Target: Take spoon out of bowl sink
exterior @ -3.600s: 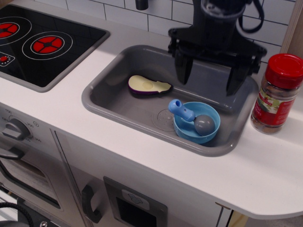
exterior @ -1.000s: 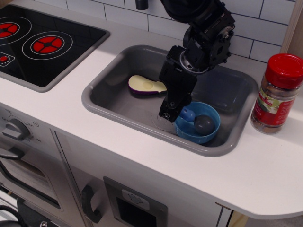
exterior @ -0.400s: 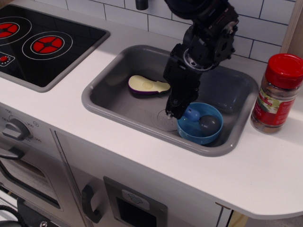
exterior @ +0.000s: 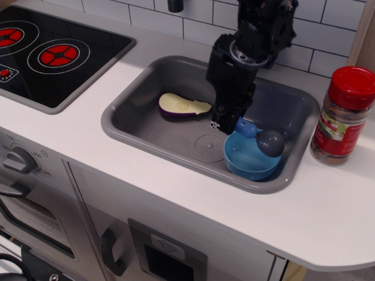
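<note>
- One gripper (exterior: 229, 124) hangs low inside the sink (exterior: 140, 132), its dark body tilted, with the tips at the blue handle end of the spoon (exterior: 258, 136).
- Its near finger hides the handle end, so the closure itself cannot be made out; since the spoon sits raised and level above the bowl's inside, the gripper appears to be clamped on the handle.
- The spoon's grey ball head is over the far right rim of the bowl (exterior: 249, 159), clear of the bowl's floor as far as can be judged, and the stubby handle points back toward the gripper.
- The bowl sits on the sink floor near the front right corner, just right of the round drain mark (exterior: 206, 144); it looks slightly tipped.
- An eggplant half (exterior: 183, 106) lies cut side up on the sink floor to the left of the gripper, apart from it.
- A red-lidded spice jar (exterior: 343, 114) stands on the white tabletop (exterior: 328, 216) just beyond the sink's right edge.
- By my judgement the step in hand is the lift-out: the spoon is grasped and partly raised, not yet clear of the bowl.
- Next, the move calls for rising further so the head clears the rim without dragging the bowl, then carrying the spoon aside, away from the jar and the eggplant half.
</note>
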Controlling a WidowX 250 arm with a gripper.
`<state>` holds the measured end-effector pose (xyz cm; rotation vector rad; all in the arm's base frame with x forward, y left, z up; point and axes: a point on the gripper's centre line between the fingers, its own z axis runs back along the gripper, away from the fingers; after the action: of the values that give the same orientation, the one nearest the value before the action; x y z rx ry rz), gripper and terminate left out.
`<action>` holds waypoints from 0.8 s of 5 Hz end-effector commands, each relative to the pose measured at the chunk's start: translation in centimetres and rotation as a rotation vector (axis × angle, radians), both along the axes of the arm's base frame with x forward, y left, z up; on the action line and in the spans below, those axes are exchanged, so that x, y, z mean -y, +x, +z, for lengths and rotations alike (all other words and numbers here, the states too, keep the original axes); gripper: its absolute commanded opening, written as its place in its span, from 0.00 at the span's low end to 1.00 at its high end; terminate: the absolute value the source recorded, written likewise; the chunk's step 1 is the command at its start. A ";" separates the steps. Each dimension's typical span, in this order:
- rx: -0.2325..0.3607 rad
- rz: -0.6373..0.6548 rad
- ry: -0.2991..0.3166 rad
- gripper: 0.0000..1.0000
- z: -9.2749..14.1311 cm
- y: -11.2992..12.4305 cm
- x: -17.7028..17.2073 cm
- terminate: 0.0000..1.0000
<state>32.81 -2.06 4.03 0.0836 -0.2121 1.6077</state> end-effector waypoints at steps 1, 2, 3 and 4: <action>0.083 -0.001 -0.033 0.00 3.9 0.4 -4.2 0.00; 0.054 -0.013 -0.012 0.00 3.1 0.2 -6.8 0.00; 0.047 0.001 0.024 0.00 2.4 0.0 -8.3 0.00; 0.022 -0.009 0.056 0.00 1.1 -0.4 -8.6 0.00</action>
<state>32.11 6.82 3.84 0.1375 -0.2428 1.5880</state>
